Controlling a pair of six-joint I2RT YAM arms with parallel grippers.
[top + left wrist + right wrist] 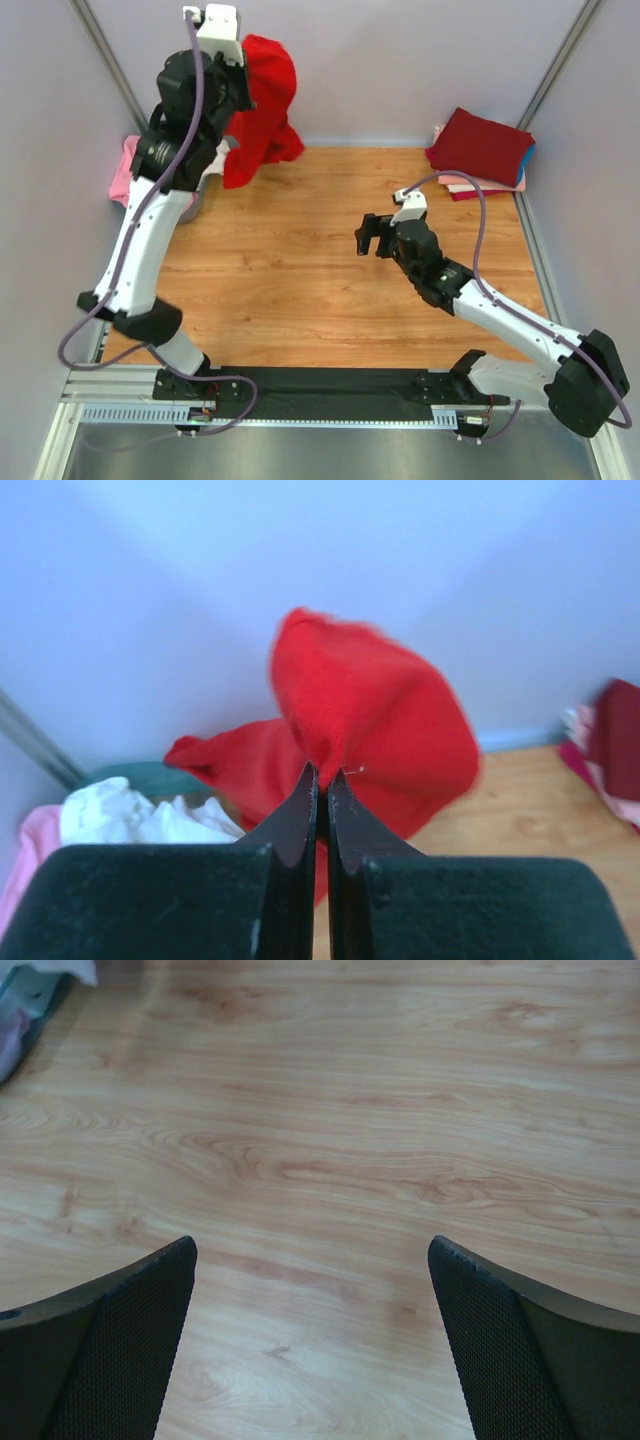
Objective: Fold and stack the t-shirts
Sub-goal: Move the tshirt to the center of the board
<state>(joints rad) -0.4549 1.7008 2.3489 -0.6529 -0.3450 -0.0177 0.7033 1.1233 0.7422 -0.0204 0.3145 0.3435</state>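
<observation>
A bright red t-shirt (266, 110) hangs in the air at the back left, its lower end near the wooden table (300, 260). My left gripper (243, 62) is raised high and is shut on a pinch of that red t-shirt (370, 720); in the left wrist view the jaws (324, 776) are pressed together on the cloth. A stack of folded t-shirts (481, 150), dark red on top with pink, white and blue edges below, lies at the back right. My right gripper (371, 236) hovers open over bare wood (320, 1160), holding nothing.
A grey tub (140, 778) at the back left holds white cloth (130, 815), with pink cloth (124, 170) draped over its side. Lilac walls close the table on three sides. The arm bases sit on a black rail (330, 385) at the near edge.
</observation>
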